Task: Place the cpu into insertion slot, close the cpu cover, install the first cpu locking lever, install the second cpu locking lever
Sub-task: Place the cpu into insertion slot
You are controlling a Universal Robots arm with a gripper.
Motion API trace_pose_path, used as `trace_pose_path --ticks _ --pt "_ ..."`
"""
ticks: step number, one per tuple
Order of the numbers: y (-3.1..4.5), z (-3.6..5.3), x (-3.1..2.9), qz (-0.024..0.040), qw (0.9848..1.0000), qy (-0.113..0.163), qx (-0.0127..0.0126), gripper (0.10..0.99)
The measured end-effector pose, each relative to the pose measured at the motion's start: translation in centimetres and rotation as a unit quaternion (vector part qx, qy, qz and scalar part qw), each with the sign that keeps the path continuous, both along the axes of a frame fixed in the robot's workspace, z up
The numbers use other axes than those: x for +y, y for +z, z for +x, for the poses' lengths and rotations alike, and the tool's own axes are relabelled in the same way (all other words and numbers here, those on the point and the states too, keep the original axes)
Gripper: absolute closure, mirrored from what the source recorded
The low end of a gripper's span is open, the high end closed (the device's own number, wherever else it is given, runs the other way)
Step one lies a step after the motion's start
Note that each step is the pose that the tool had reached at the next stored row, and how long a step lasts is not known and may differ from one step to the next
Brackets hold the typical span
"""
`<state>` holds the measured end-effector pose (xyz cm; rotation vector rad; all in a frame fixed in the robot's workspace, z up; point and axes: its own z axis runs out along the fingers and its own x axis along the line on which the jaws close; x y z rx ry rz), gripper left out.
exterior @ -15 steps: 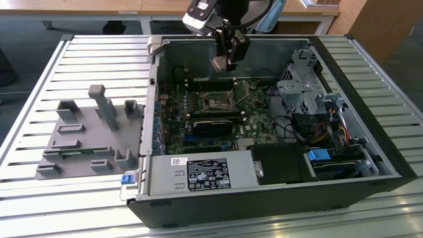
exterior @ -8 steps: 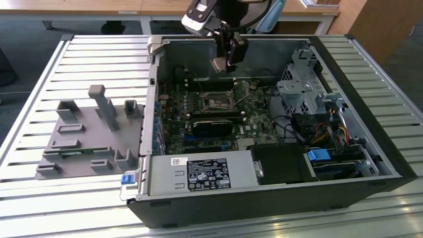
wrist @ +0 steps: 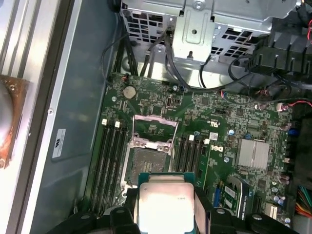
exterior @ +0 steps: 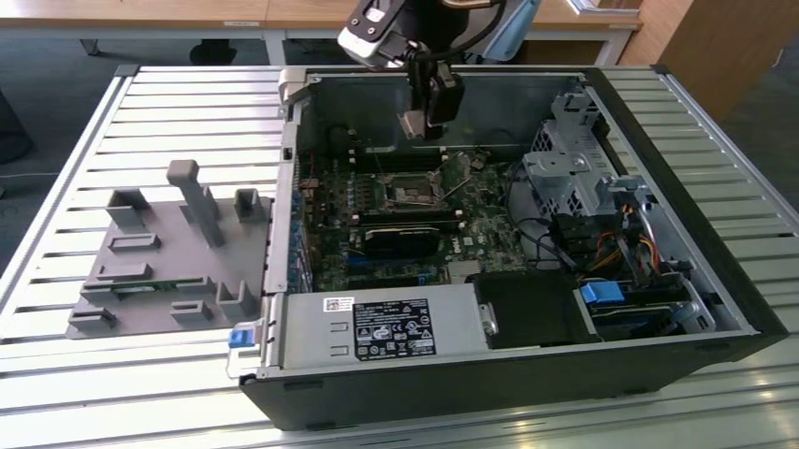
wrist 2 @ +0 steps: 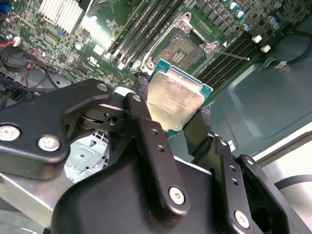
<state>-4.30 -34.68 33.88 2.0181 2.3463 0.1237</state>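
Observation:
My gripper (exterior: 420, 123) hangs inside the open computer case, above the green board, and is shut on the cpu (exterior: 413, 124), a thin square chip with a silvery top. In both wrist views the black fingers clamp the cpu (wrist 2: 174, 100) (wrist: 165, 204) by two opposite edges. The insertion slot (exterior: 413, 194) (wrist 2: 187, 48) (wrist: 146, 161) lies below and a little ahead of the chip, with its dark centre bare. The cpu cover (wrist: 154, 127) (wrist 2: 191, 23) stands swung open at the slot's far side. A thin metal lever (wrist 2: 229, 53) sticks out beside the slot.
Long black memory slots (wrist: 111, 156) flank the slot on both sides. A grey labelled power supply (exterior: 381, 329) and a metal drive cage (exterior: 574, 168) stand inside the case. A grey parts fixture (exterior: 175, 253) rests on the slatted table at the exterior view's left.

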Motion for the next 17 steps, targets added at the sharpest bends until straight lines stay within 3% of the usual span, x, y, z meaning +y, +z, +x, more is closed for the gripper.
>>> trace_pose_path --ticks 17 --pt "-0.4 0.0 0.0 -0.0003 1.0 -0.004 0.0011 0.545"
